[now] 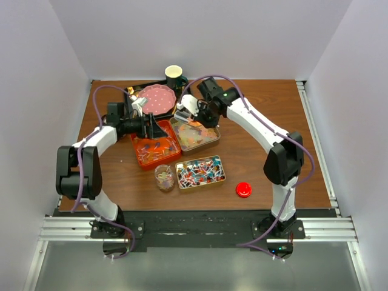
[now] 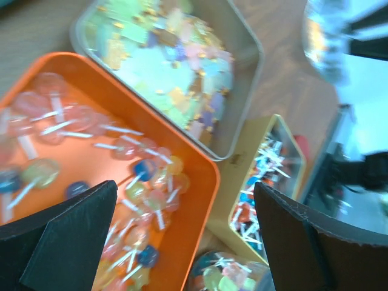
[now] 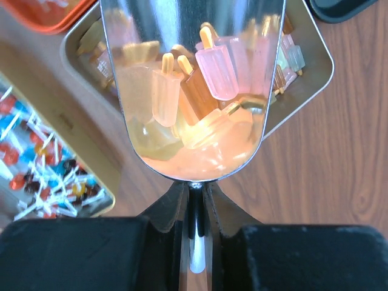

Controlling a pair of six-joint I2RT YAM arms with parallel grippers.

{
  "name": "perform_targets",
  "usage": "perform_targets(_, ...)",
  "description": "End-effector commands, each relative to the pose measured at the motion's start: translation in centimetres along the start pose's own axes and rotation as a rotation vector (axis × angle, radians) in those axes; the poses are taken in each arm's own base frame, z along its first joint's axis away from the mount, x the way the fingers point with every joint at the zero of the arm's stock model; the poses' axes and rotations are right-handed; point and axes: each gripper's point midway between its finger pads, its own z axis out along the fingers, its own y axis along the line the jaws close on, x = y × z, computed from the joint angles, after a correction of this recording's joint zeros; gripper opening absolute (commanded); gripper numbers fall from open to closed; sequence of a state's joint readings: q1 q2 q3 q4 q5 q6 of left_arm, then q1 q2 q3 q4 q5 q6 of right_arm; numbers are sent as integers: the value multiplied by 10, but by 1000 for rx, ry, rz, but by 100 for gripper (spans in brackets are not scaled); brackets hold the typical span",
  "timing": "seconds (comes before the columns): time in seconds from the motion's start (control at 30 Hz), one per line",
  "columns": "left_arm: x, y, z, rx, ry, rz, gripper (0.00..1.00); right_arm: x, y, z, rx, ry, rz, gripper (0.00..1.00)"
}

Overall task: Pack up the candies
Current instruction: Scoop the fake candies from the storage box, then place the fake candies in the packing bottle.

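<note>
My right gripper [image 3: 194, 200] is shut on the handle of a metal scoop [image 3: 182, 160] that holds pink, orange and pale yellow popsicle-shaped gummy candies [image 3: 218, 70]. It hangs over the silver tin [image 1: 209, 140] of gummy pieces, which also shows in the right wrist view [image 3: 315, 66]. My left gripper [image 2: 185, 188] is open and empty above the orange tray [image 2: 200, 212] of lollipops. In the top view it [image 1: 159, 128] sits at that tray's far edge. A gold tin [image 1: 200, 171] holds bright lollipops. A clear jar [image 1: 164, 177] with a few candies stands beside it.
A round red lid [image 1: 244, 190] lies on the table at the front right. A pink dotted plate [image 1: 157, 100] on a black tray and a dark green mug [image 1: 174, 74] stand at the back. The table's far right side is bare wood.
</note>
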State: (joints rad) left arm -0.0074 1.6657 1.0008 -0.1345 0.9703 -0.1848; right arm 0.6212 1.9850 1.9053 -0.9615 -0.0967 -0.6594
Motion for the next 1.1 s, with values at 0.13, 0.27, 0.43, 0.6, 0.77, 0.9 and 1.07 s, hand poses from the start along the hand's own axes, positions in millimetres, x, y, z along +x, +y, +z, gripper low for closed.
perform_targets(0.13, -47, 16, -53, -390, -123, 261, 100, -7, 49, -63, -104, 4, -289, 0)
perform_targets(0.27, -49, 23, -80, -455, -187, 238, 100, -6, 89, -73, -148, 69, -468, 0)
perform_targets(0.43, -42, 16, -103, -442, -270, 214, 100, -7, 102, -79, -141, 174, -575, 0)
perform_targets(0.6, -36, 13, -115, -464, -312, 235, 100, -10, 112, -84, -142, 277, -678, 0)
perform_targets(0.77, -38, 5, -124, -475, -355, 266, 100, -9, 116, -86, -96, 379, -803, 0)
perform_targets(0.9, -36, 4, -128, -483, -382, 267, 100, -6, 114, -90, -64, 451, -890, 0)
perform_targets(1.07, -39, 0, -132, -482, -413, 279, 100, -8, 112, -94, -9, 518, -970, 0)
